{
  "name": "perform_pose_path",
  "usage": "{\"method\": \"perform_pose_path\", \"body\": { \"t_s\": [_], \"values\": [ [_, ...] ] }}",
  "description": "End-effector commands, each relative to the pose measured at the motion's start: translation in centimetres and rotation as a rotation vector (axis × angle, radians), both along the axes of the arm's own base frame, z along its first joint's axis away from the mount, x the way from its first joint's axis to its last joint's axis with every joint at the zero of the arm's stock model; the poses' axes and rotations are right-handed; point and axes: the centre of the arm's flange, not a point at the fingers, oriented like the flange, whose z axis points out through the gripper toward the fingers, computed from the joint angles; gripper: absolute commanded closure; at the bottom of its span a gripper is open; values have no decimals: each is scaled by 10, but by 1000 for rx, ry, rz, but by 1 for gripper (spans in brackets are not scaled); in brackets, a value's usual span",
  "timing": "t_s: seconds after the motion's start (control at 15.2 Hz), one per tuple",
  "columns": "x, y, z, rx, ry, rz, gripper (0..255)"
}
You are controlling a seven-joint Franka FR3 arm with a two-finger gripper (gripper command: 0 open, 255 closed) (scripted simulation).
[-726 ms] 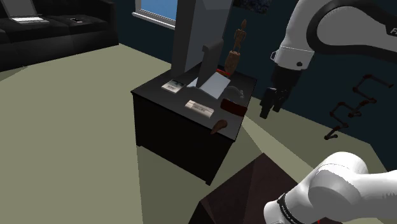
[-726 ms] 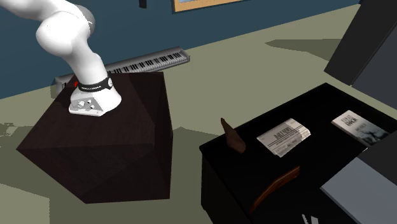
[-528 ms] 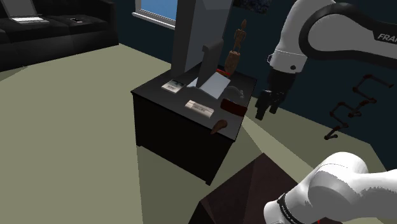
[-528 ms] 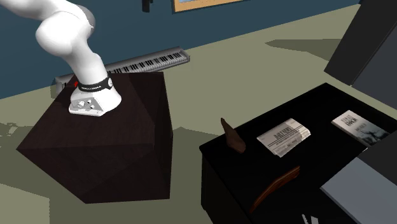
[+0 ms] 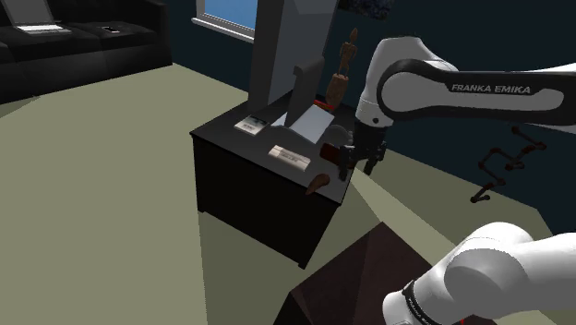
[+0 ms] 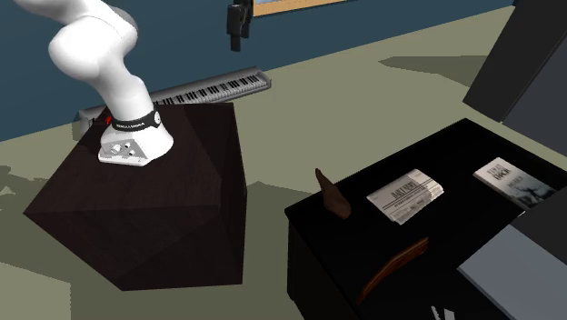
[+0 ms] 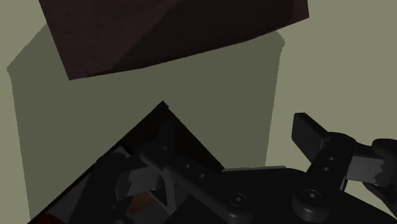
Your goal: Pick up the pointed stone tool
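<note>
The pointed stone tool [image 5: 320, 182] is a brown wedge lying at the near corner of the black table [image 5: 242, 180]; in the second exterior view the stone tool [image 6: 333, 196] sits beside a folded newspaper [image 6: 405, 194]. My black gripper [image 5: 355, 165] hangs just off that table corner, to the shoulder view's right of the tool and slightly higher, touching nothing. High in the second exterior view the gripper [image 6: 238, 29] hangs above the stand. Seen from the wrist, the gripper [image 7: 235, 149] is open, its fingers [image 7: 310, 134] standing apart over the table corner [image 7: 159, 124] and the floor.
On the table lie a newspaper [image 5: 289, 156], a book [image 5: 249, 124] and a tall grey panel [image 5: 277, 55]. A long brown piece [image 6: 395, 266] lies near the table edge. The dark stand [image 6: 154, 195] and a piano keyboard [image 6: 200, 89] sit on the floor.
The arm swung toward the shoulder view's left and lowered, bringing the gripper from well right of the table to its near corner. The gripper now shows in the second exterior view.
</note>
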Motion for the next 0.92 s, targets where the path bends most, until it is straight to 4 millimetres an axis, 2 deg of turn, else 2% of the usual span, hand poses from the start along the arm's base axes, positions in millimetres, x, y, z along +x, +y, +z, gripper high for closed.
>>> {"method": "perform_pose_path", "body": {
  "t_s": [0.0, 0.4, 0.86],
  "values": [
    [18, 1, -23, -17, -6, -50, 0],
    [63, -8, -86, -70, -17, -196, 0],
    [113, -31, -157, -131, -29, -366, 0]
  ]
}}
